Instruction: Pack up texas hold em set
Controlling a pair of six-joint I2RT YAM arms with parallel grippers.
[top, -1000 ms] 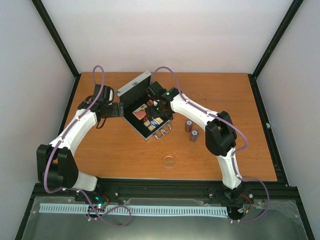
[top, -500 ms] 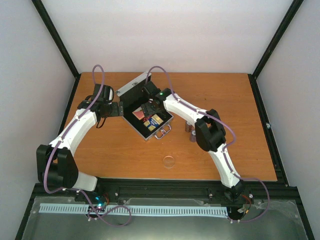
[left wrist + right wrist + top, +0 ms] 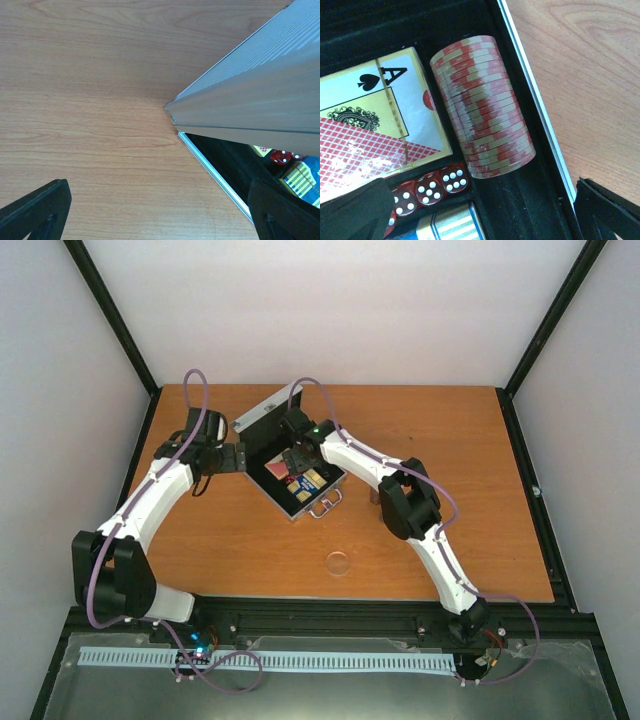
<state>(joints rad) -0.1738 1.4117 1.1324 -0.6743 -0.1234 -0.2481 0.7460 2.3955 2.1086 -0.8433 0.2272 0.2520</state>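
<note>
Left arm (image 3: 150, 502) and right arm (image 3: 365, 458) show white links, black joints (image 3: 405, 508), purple cables (image 3: 203, 380).

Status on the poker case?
Left gripper open at case corner. Right gripper open over red chip stack inside. Clear disc out on table.

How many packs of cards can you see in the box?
2. A red-and-white card pack showing an ace lies beside the red-and-cream chip stack; a blue-and-yellow striped card pack lies past the red dice. More may be hidden.
</note>
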